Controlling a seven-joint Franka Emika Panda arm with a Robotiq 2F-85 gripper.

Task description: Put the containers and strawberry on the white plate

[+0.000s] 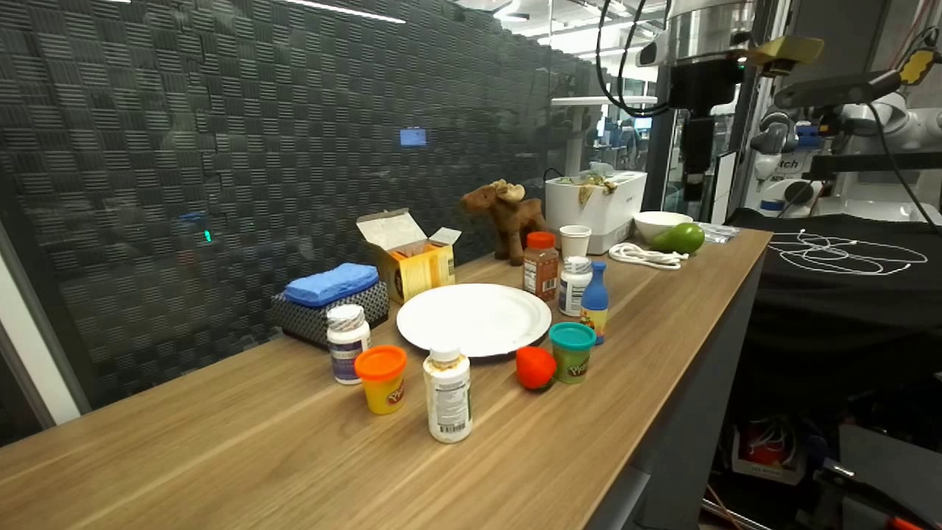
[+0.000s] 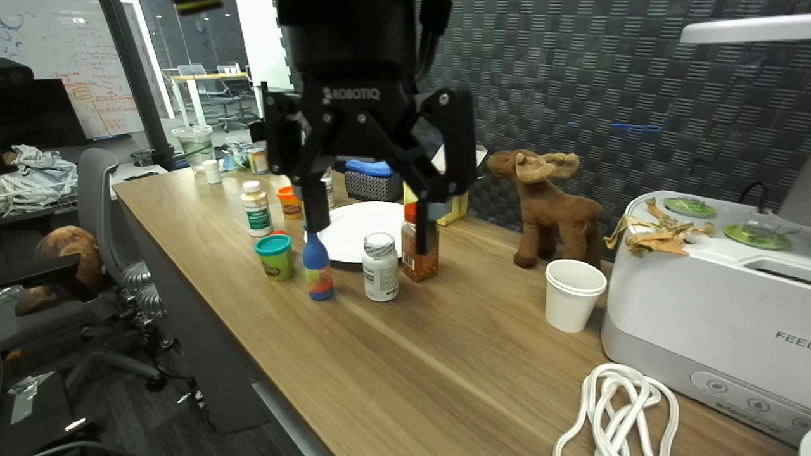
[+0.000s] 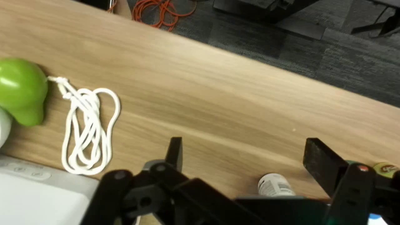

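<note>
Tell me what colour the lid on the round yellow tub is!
Orange! The round plastic lid shows best in an exterior view.

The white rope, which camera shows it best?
The wrist view: the white rope lies fully in frame, its loops seen from above. In an exterior view, the white rope runs off the bottom edge; in an exterior view, the white rope looks small, seen at a slant.
</note>
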